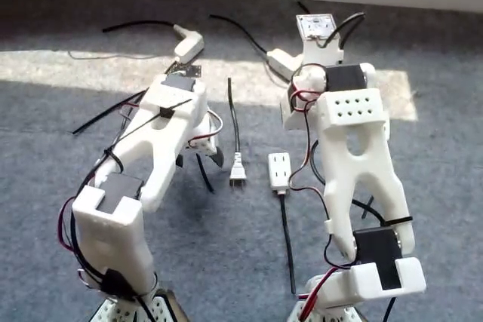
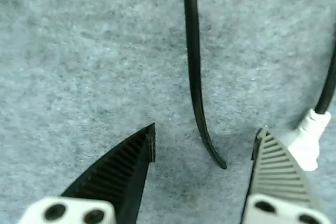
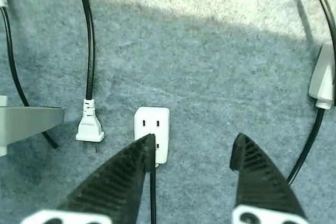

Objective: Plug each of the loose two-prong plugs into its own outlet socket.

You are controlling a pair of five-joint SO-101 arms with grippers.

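A white two-prong plug (image 1: 238, 175) on a black cable lies flat on the grey carpet, prongs toward the near side. Just to its right lies a white outlet block (image 1: 279, 170) with its own black cable. My left gripper (image 1: 202, 159) hangs open low over the carpet left of the plug. In the left wrist view it (image 2: 206, 129) straddles a loose black cable end (image 2: 195, 77), with the plug (image 2: 307, 139) just outside one finger. My right gripper (image 3: 194, 139) is open above the outlet block (image 3: 153, 128), with the plug (image 3: 89, 127) beside that.
Two more white plugs on black cables lie at the back, one (image 1: 189, 44) behind the left arm and one (image 1: 281, 61) behind the right arm. My right arm's white camera mount shows near the far edge. The carpet (image 1: 423, 156) lies bare to the right.
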